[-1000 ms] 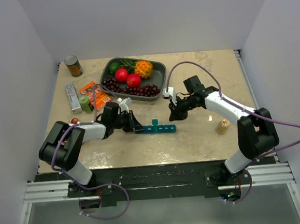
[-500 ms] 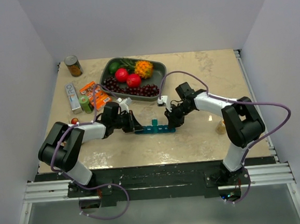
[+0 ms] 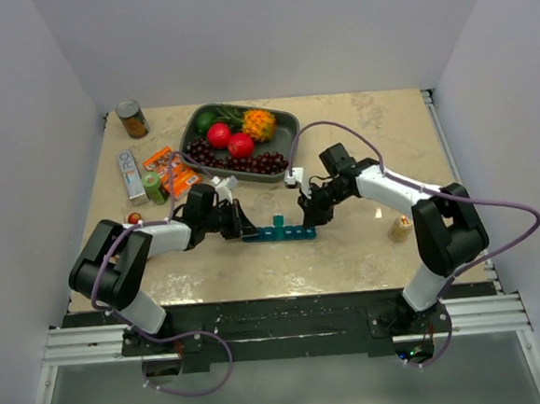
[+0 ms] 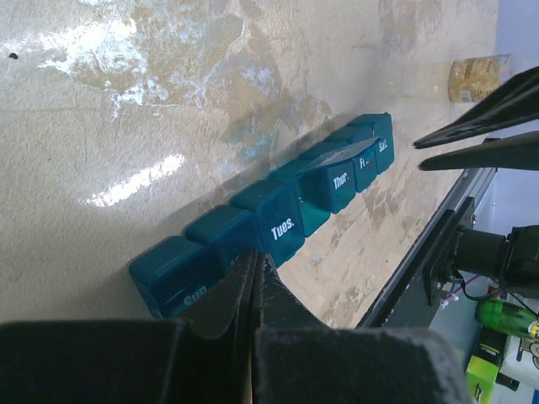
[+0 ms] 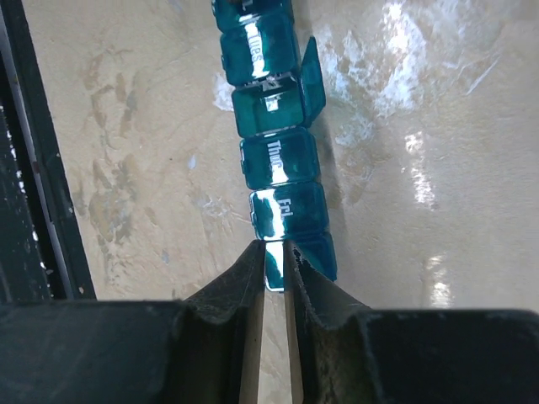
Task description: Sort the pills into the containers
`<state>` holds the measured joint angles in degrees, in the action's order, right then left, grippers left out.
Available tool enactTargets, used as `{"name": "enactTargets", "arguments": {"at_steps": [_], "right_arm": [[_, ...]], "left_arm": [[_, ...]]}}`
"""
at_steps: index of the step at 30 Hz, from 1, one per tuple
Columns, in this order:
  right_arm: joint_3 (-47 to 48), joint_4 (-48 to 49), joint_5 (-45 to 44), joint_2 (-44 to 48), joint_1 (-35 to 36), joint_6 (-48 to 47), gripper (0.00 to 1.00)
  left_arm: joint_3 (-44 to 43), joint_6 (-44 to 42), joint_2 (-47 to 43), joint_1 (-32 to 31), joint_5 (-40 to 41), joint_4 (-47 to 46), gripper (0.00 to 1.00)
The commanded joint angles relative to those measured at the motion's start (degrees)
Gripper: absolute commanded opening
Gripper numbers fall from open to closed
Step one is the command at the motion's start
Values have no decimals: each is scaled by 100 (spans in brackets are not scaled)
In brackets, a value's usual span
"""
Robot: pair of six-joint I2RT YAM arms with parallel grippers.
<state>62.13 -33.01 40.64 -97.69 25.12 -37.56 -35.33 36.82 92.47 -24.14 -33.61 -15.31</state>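
Containers (image 3: 279, 231): glossy translucent teal plastic strip, row of square day-labelled lidded cells, one lid upright mid-row; lies on mottled beige table (image 3: 367, 250) between arms. Left gripper (image 3: 241, 229) stretched low, fingers pressed together at Sun end. Right gripper (image 3: 310, 218) angled down, jaws narrowly parted, hovering just off Sat end.

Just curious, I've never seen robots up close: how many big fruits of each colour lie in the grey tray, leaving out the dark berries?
Red fruits: 2
Green fruit: 1
Orange fruit: 1
Total: 4
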Motion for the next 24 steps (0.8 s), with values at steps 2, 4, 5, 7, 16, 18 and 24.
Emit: {"name": "enactTargets", "arguments": {"at_steps": [2, 4, 5, 7, 16, 18, 24], "right_arm": [[-95, -117, 111, 462, -8, -375, 20], [-148, -82, -126, 348, -8, -401, 20], [-140, -82, -214, 182, -8, -392, 20], [-96, -74, -504, -21, -8, -331, 20], [45, -196, -603, -216, -8, -339, 19], [63, -301, -400, -84, -8, -418, 19], [115, -557, 338, 513, -157, -779, 23]], "left_arm": [[-123, -122, -106, -38, 117, 55, 0], [-132, -122, -97, -38, 126, 55, 0], [-132, -122, -97, -38, 126, 55, 0], [-132, -122, -88, -38, 126, 55, 0], [-123, -122, -71, -47, 100, 28, 0], [-123, -122, -88, -56, 100, 28, 0], [-316, -122, -395, -56, 152, 230, 8]]}}
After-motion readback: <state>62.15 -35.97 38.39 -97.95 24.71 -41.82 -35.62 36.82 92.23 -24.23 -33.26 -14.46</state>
